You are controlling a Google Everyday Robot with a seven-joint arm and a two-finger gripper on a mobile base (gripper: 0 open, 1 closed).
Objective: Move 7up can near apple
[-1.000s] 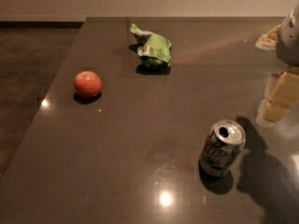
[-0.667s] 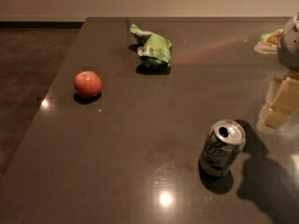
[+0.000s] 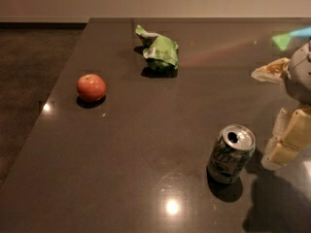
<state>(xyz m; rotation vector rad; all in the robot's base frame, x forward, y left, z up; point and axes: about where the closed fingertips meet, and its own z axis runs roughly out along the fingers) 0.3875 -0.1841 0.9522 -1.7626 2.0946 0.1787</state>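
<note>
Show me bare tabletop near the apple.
Bare table surrounds the apple: the wide stretch between it and the 7up can, and the gap toward the green bag. Crowded only at the can, gripper just right of it.

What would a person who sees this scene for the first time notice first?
Probably the 7up can, standing at the front right of the dark table, with the gripper close on its right. Next come the red apple near the left edge and the crumpled green snack bag farther back.
</note>
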